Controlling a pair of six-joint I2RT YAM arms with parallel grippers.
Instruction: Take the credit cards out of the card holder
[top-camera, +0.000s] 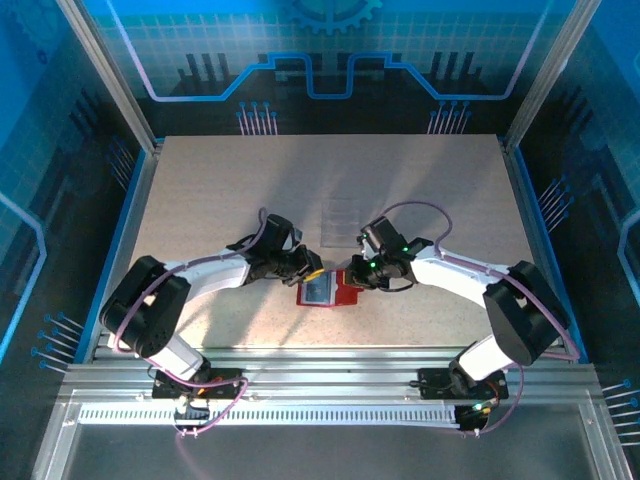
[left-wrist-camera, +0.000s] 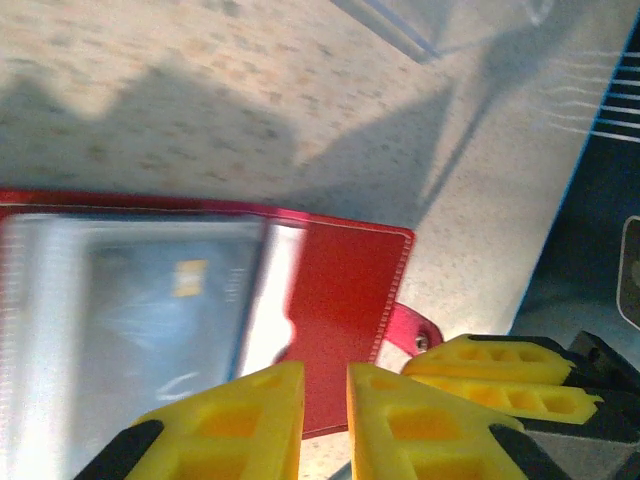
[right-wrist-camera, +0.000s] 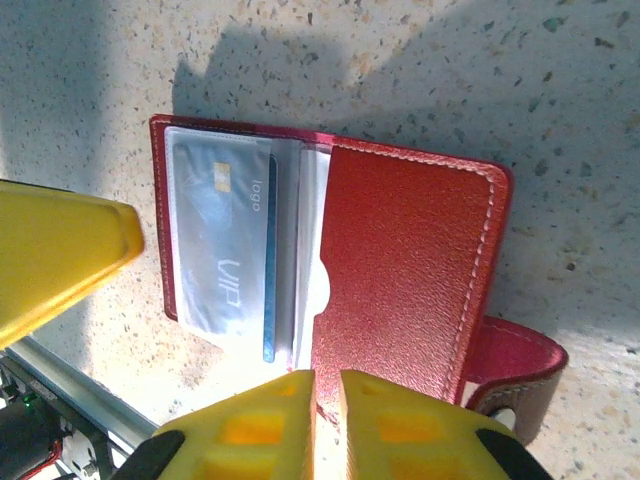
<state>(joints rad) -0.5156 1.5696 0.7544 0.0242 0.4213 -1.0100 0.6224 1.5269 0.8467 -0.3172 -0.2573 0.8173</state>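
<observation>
A red card holder (top-camera: 347, 297) is lying spread flat on a pale, speckled, stone-look desk (top-camera: 200, 200), just toward 6 o'clock from the desk's middle. The left claw (top-camera: 312, 272) is hanging at the holder's 10 o'clock corner and the right claw (top-camera: 352, 277) at its 1 o'clock edge, the two close together.

The holder is a small rectangular book-style wallet of grained red material, with pale stitching running along its rounded edges. Seen from the right wrist, a glossy clear pocket (right-wrist-camera: 288, 230) is covering its 9 o'clock half. A thin blue credit card (right-wrist-camera: 220, 250) with a small gold chip is sitting inside that pocket. The 3 o'clock half is showing a plain red flap with a curved thumb notch. A short red tab (right-wrist-camera: 520, 365) with a small silvery stud is sticking out at 5 o'clock.

Each claw is carrying blocky, bright yellow fingers (left-wrist-camera: 240, 420) with recessed panels. The left claw's fingers are clenched to a thin slit over the red flap's edge, gripping nothing I can make out. The right claw's fingers are also clenched to a thin slit at the holder's edge; whether they are pinching it I cannot tell.

A faint clear rectangular tray (top-camera: 345, 218) is resting on the desk at the holder's 12 o'clock, apart from it.
</observation>
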